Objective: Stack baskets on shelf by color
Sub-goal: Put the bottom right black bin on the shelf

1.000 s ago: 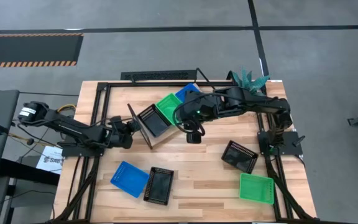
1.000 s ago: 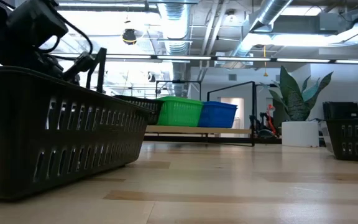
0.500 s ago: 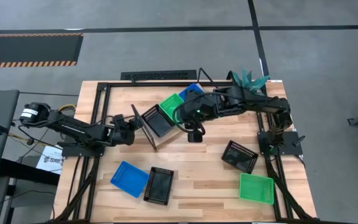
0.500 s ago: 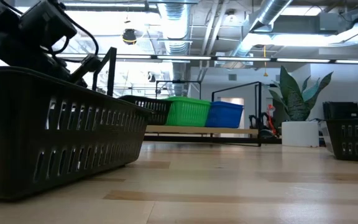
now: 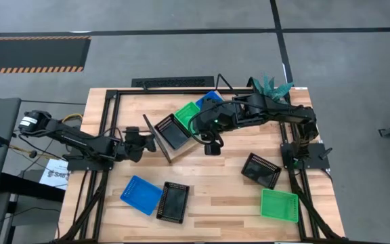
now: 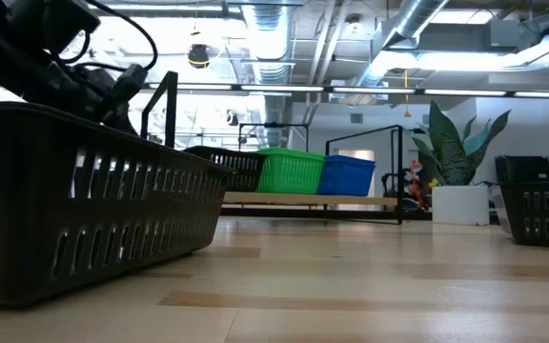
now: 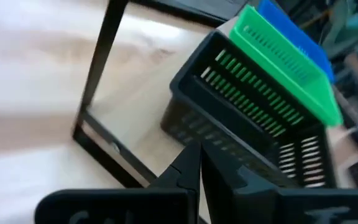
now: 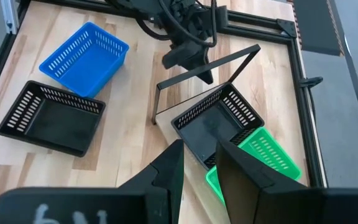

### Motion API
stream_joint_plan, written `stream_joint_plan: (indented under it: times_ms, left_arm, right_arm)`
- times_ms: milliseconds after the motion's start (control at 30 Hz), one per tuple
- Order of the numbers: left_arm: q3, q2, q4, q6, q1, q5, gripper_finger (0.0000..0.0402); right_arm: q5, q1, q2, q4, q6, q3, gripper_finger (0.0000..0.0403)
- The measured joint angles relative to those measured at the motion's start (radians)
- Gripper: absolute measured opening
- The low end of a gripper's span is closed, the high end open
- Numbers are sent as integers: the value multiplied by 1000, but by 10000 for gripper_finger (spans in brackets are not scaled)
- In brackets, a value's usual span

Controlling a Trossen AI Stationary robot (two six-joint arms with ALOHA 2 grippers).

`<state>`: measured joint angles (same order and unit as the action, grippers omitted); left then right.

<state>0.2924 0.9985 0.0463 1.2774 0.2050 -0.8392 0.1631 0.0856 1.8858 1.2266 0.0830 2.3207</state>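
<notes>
**As Loose Baskets Lie Around, Two Arms Meet at the Shelf**

While four baskets lie scattered on the table, the left gripper (image 7: pixel 199 149) hangs low with its fingers pressed together and nothing between them. Just ahead of its tips stands the black wire end frame (image 7: pixel 98 74) of the shelf (image 5: pixel 173 152), near but apart from the fingers. Beyond that frame, three baskets sit in a row on the board. The shelf's black basket (image 5: pixel 168 130) is nearest this gripper, the shelf's green basket (image 5: pixel 185 114) touches its far side, and the shelf's blue basket (image 5: pixel 208 99) is farthest along.

The right gripper (image 8: pixel 199 155) hovers over the shelf from the opposite side, fingers apart and empty. Directly below and ahead of it is the same black basket, with the green one beside. Farther from this gripper, a loose blue basket (image 5: pixel 141 194) and a loose black basket (image 5: pixel 173 202) touch each other on the bare table. Behind the right gripper lie a second loose black basket (image 5: pixel 261 169) and, farther off, a loose green basket (image 5: pixel 279 205).
</notes>
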Motion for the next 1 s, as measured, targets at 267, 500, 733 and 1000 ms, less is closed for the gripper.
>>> stream_joint_plan:
  times_ms: [267,500,733,1000]
  left_arm:
    - [0,11,6,-224,0,-82,0]
    - [0,11,8,-262,-1,-83,0]
    - [0,11,-4,-300,-13,-86,0]
    - [0,37,-23,-305,-16,-85,0]
  right_arm:
    - [0,9,0,1,-7,0,116]
    - [0,13,0,2,5,0,116]
    - [0,13,0,2,20,0,116]
    - [0,13,0,2,23,0,116]
